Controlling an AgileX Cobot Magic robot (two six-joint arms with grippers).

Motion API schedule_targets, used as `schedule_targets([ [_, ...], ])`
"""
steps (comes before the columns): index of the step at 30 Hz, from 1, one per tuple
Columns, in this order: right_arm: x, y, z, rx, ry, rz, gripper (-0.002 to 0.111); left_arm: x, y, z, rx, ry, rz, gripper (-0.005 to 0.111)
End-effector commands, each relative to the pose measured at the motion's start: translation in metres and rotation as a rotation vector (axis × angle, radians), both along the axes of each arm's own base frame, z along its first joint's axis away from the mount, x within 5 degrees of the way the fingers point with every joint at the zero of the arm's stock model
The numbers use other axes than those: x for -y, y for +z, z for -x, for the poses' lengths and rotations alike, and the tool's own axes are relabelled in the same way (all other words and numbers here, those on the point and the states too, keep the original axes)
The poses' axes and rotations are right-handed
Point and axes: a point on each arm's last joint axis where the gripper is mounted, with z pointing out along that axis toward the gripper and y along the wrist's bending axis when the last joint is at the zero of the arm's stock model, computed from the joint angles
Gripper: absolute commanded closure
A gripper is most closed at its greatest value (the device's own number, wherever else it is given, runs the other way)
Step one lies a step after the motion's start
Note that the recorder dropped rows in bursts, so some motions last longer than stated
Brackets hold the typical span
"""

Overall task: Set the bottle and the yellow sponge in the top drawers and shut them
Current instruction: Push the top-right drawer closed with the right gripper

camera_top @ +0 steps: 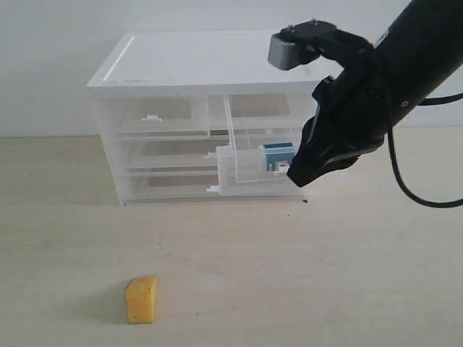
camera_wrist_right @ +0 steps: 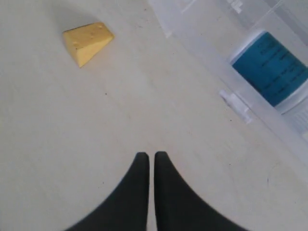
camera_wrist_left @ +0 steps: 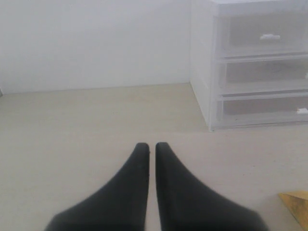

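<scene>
On the desk [camera_top: 289, 275] sits a white-topped cabinet [camera_top: 188, 65]. The R arm [camera_top: 405, 58] slants down from upper right twd the cabinet front. The right top drawer [camera_top: 242, 173] is pulled out; the left top drawer [camera_top: 155, 116] is shut. The bottle [camera_top: 277, 154] sits inside the open drawer, whitish body w/ teal label; cap direction can't tell. The yellow sponge [camera_top: 142, 299], a wedge, stands on end on the desk front-left, well apart from the cabinet. The right gripper [camera_top: 295, 176] is clenched, empty, just beside the open drawer. The left gripper [camera_wrist_left: 151, 146] is clenched, empty, over the desk.

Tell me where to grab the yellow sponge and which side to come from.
Probably from straight above: the yellow sponge stands alone on the table, open all round. Pinch across its flat parallel sides, not the sloping face, where a grip could slip.
</scene>
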Motion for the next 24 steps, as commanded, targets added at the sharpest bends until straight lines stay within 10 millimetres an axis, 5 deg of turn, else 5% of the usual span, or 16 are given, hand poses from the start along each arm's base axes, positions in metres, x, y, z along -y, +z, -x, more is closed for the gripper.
schedule_targets([
  [1,-0.006,-0.014,-0.013,0.024,-0.026,0.008,0.108,0.0,-0.001,0.0,0.003,0.001,0.013,0.103],
  [14,-0.015,-0.035,-0.055,0.223,-0.167,-0.041,0.108,0.0,-0.001,0.0,0.003,0.001,0.013,0.103],
  [24,-0.017,-0.033,-0.085,0.49,-0.289,-0.122,0.108,0.0,-0.001,0.0,0.003,0.001,0.013,0.103],
])
